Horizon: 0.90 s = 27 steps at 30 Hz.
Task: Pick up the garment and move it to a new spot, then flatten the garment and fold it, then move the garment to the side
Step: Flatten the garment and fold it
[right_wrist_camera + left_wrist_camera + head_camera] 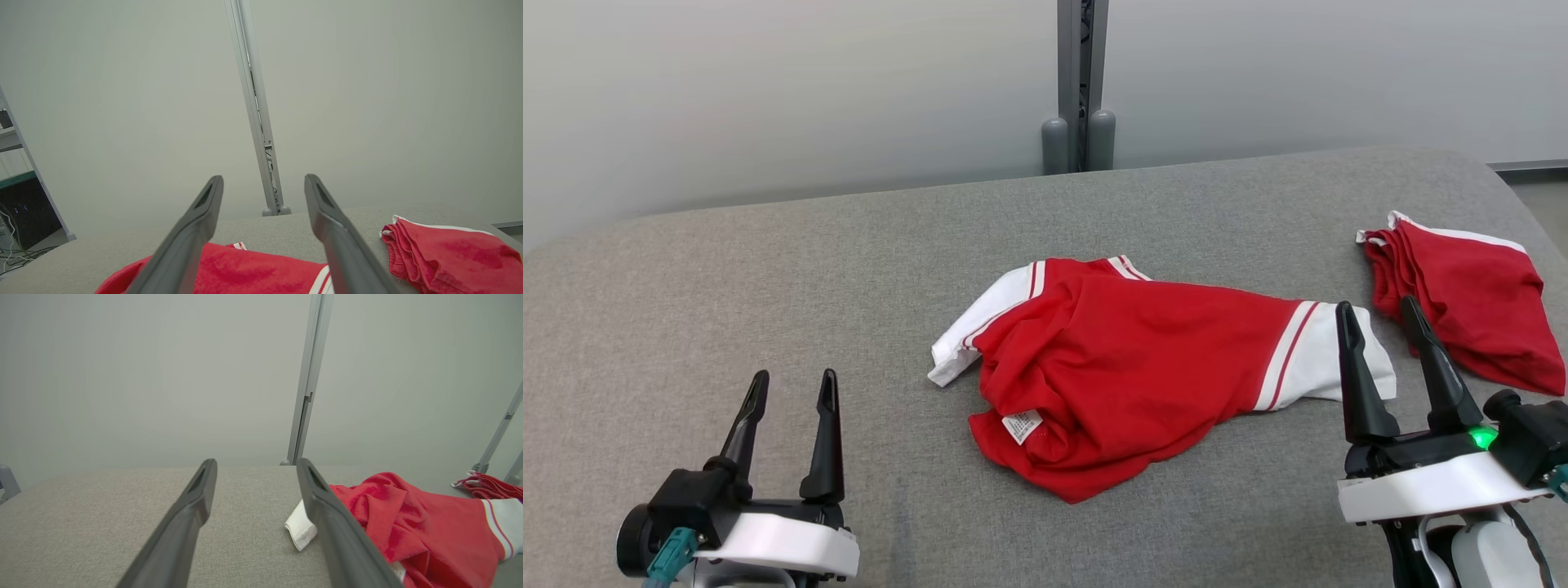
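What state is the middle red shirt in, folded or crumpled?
Crumpled, not folded: the red shirt lies bunched and wrinkled, label showing.

Grey fabric table [768, 269]; folded red cloth [1470, 310] near right edge; grey post [1081, 82] behind; pale wall [768, 98].

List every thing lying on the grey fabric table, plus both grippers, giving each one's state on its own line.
Red T-shirt with white striped sleeves: crumpled, not yet flattened, label showing.
Second red garment with white trim: folded, lying apart to the T-shirt's right.
Left gripper: open, empty.
Right gripper: open, empty.
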{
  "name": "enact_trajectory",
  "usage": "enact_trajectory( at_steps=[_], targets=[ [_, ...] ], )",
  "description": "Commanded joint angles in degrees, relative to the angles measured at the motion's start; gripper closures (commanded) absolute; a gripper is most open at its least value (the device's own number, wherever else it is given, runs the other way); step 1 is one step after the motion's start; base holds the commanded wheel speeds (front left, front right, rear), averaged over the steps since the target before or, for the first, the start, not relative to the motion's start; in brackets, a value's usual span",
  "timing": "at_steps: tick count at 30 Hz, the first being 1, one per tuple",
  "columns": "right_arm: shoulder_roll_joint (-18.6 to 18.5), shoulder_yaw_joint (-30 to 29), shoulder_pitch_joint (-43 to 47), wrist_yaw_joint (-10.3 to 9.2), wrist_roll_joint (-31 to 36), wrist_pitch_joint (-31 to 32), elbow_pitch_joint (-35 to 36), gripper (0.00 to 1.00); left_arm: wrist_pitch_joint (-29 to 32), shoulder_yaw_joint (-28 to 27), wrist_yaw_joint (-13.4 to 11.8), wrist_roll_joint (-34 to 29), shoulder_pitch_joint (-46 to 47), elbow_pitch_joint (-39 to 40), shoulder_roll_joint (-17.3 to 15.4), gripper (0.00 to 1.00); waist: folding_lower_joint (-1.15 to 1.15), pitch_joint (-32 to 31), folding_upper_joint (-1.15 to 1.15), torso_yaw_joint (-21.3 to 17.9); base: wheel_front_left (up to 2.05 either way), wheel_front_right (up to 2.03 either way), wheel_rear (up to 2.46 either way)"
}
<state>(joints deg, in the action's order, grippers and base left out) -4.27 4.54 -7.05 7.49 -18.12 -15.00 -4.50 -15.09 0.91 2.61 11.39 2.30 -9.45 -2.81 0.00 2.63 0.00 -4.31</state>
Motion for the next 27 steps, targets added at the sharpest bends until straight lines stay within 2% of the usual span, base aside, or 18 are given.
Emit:
enact_trajectory(
  at_steps=[1, 27],
  targets=[
    [-0.50, -0.16, 0.16, 0.01, -0.26, -0.22, 0.09, 0.00, -0.08, 0.09, -0.34, 0.52, -0.67, 0.23, -0.19, 0.00, 0.00, -0.08, 0.00, 0.21, 0.00, 0.00, 0.00],
    [-0.85, 0.29, 0.29, 0.01, -0.52, -0.23, -0.87, 0.00, -0.08, 1.16, -0.05, 1.52, -0.91, -0.90, -0.18, 0.00, 0.00, -1.09, 0.00, 0.11, 0.00, 0.00, 0.00]
  ],
)
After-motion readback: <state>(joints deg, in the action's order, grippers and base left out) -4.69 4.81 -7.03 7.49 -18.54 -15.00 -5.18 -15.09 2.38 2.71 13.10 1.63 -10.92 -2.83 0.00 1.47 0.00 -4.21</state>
